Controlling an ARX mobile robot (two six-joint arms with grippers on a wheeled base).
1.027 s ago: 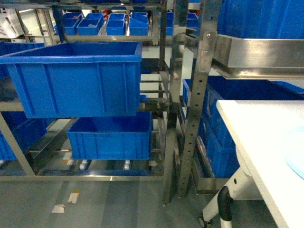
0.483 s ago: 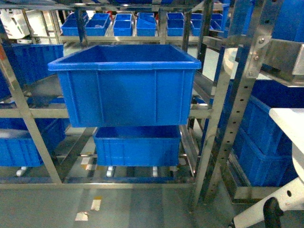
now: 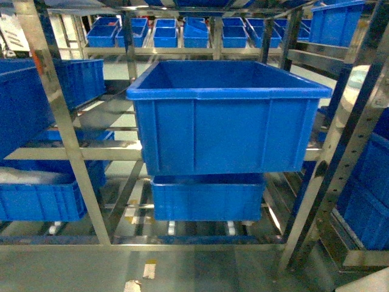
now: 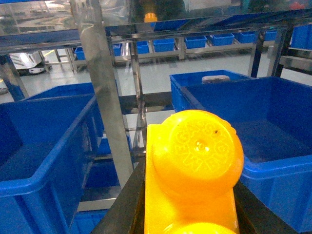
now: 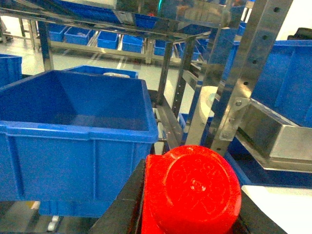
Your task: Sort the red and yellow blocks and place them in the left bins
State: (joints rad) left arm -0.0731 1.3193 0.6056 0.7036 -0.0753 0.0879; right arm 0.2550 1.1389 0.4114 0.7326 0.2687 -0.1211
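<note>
We are holding the glossy orange-yellow plastic toy brick [image 4: 192, 180] in our left gripper [image 4: 187, 214], whose dark fingers [image 4: 122, 207] are pressing against both of its sides at the bottom of the left wrist view. Its long axis is running away from the wrist camera, with its round studs facing up toward the lens. Raised lettering is ringing the nearer stud, but we cannot read it. The brick is hanging in front of a shiny steel rack upright [image 4: 105, 97], between a blue plastic bin on the left [image 4: 44, 156] and a deep blue plastic bin on the right [image 4: 253, 126].

Our right gripper [image 5: 187, 214] is clamping the glossy red plastic toy brick [image 5: 190, 192] in the same way, its single round stud pointing up at the camera and carrying embossed writing too faint for us to make out. It is sitting just beside the corner of a large blue plastic bin [image 5: 73, 141], with a perforated steel post [image 5: 243, 73] behind it.

In the head view neither gripper is showing; we are facing a large blue open-topped bin [image 3: 225, 121] on a steel shelving rack [image 3: 61, 121], with a lower blue bin [image 3: 206, 198] beneath it and rows of small blue bins [image 3: 164, 33] behind.
</note>
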